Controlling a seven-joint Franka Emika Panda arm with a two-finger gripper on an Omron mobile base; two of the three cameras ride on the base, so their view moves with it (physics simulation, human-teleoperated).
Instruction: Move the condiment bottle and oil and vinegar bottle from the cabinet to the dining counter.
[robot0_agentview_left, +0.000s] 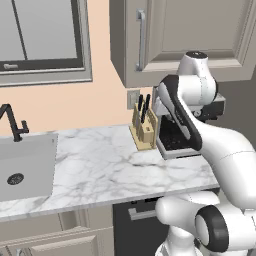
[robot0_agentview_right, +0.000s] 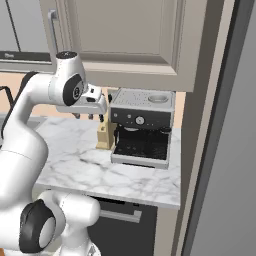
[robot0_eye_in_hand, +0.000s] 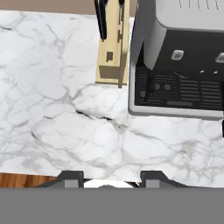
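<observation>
The taupe cabinet (robot0_agentview_left: 200, 30) (robot0_agentview_right: 125, 35) hangs over the marble worktop with its panelled doors closed; a silver bar handle (robot0_agentview_left: 141, 40) (robot0_agentview_right: 51, 35) runs down one door. Both the condiment bottle and the oil and vinegar bottle are hidden. The dining counter is out of view. My gripper (robot0_agentview_right: 100, 116) (robot0_eye_in_hand: 110, 177) points down over the worktop, below the cabinet and in front of the knife block. Its fingers stand apart with nothing between them.
A coffee machine (robot0_agentview_left: 175, 135) (robot0_agentview_right: 141, 127) (robot0_eye_in_hand: 179, 65) stands on the marble worktop (robot0_agentview_left: 110, 170), with a wooden knife block (robot0_agentview_left: 143, 127) (robot0_agentview_right: 105, 135) (robot0_eye_in_hand: 113, 57) beside it. A sink (robot0_agentview_left: 25, 165) with a black faucet (robot0_agentview_left: 12, 122) lies left, under a window (robot0_agentview_left: 40, 35). A tall grey panel (robot0_agentview_right: 225, 150) bounds the right.
</observation>
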